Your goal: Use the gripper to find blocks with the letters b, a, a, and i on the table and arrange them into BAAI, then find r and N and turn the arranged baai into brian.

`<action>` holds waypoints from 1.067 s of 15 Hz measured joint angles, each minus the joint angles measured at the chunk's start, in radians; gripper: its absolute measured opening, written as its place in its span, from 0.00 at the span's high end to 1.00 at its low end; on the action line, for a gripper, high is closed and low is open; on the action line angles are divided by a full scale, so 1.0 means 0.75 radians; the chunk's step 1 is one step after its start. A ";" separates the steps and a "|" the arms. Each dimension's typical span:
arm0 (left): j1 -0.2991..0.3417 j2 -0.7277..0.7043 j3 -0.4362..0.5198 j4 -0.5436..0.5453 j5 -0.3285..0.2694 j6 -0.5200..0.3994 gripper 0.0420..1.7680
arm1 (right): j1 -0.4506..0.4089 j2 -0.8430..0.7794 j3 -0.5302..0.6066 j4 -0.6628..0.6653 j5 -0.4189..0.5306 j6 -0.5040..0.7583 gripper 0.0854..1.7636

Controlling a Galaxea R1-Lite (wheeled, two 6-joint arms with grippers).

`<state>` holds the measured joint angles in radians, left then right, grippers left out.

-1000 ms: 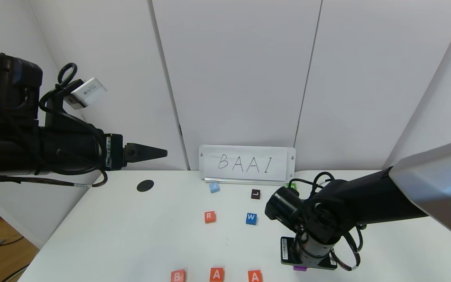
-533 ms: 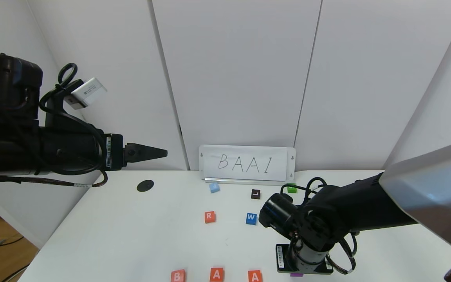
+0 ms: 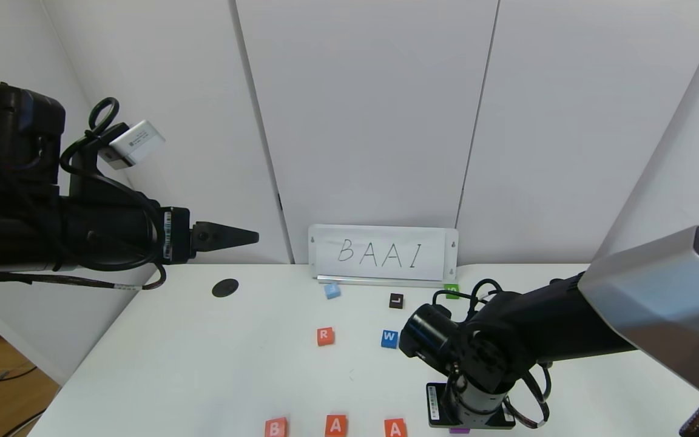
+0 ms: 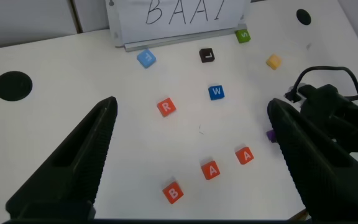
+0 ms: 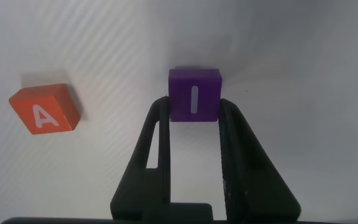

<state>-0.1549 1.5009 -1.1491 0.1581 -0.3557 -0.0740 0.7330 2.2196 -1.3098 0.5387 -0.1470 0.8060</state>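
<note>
White smooth surface (image 3: 204,364), rounded corners. Left gripper (image 4: 191,155) raised over left side, black wedge fingers spread, idle. Right gripper (image 5: 194,118) low at near edge, black fingers pinching purple I block (image 5: 194,94) beside orange-red B (image 3: 275,428), A (image 3: 335,425), A (image 3: 395,428) row. R block (image 3: 325,335) mid-surface; yellow block (image 4: 273,61) farther right.

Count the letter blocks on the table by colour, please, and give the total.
Orange-red: 4 (B, A, A, R)
Blue: 2 (W, light blue)
Purple: 1 (I)
Black: 1 (L)
Green: 1
Yellow: 1
Total: 10
</note>
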 joint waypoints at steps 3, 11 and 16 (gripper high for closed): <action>0.000 0.000 0.000 -0.001 -0.001 0.000 0.03 | 0.000 0.000 0.000 0.003 0.042 0.000 0.68; 0.003 -0.002 0.000 -0.001 0.000 0.000 0.03 | 0.000 0.001 -0.004 0.003 0.047 -0.003 0.27; 0.002 -0.002 0.000 -0.001 0.000 0.000 0.03 | 0.000 0.001 -0.007 0.009 0.047 -0.005 0.16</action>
<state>-0.1534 1.4994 -1.1491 0.1577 -0.3557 -0.0738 0.7330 2.2206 -1.3147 0.5455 -0.1117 0.8019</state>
